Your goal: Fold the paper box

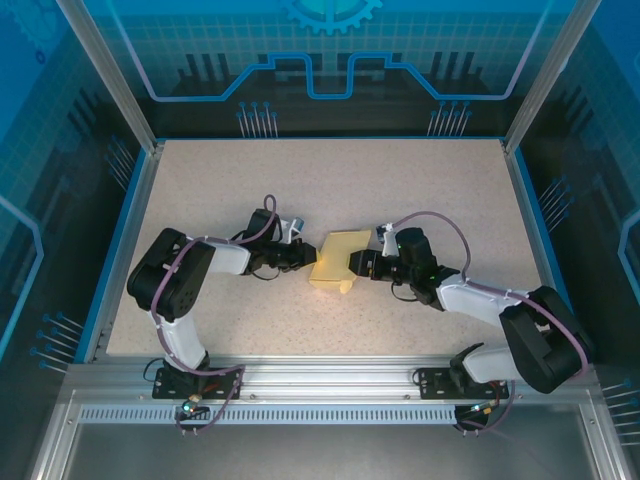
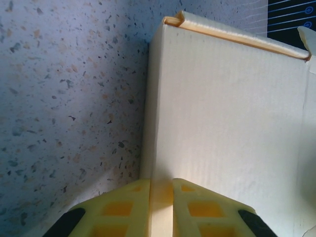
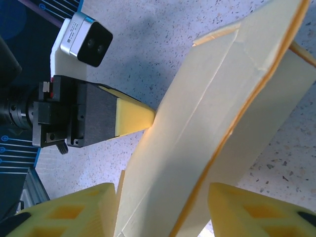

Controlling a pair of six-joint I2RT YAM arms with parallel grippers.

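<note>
Wrist views: left gripper (image 2: 160, 197) clamps paper box (image 2: 232, 123) edge; right gripper (image 3: 163, 200) straddles, grip unclear.

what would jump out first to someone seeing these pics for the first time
The eye goes first to the pale yellow paper box, partly folded, at the middle of the speckled table, with an arm reaching in from each side. The left gripper is pinched shut on one thin edge of it, while the right gripper has its fingers apart with the card panels between them.

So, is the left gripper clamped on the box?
Yes, the left gripper pinches a thin edge of the paper box between its jaws.
</note>
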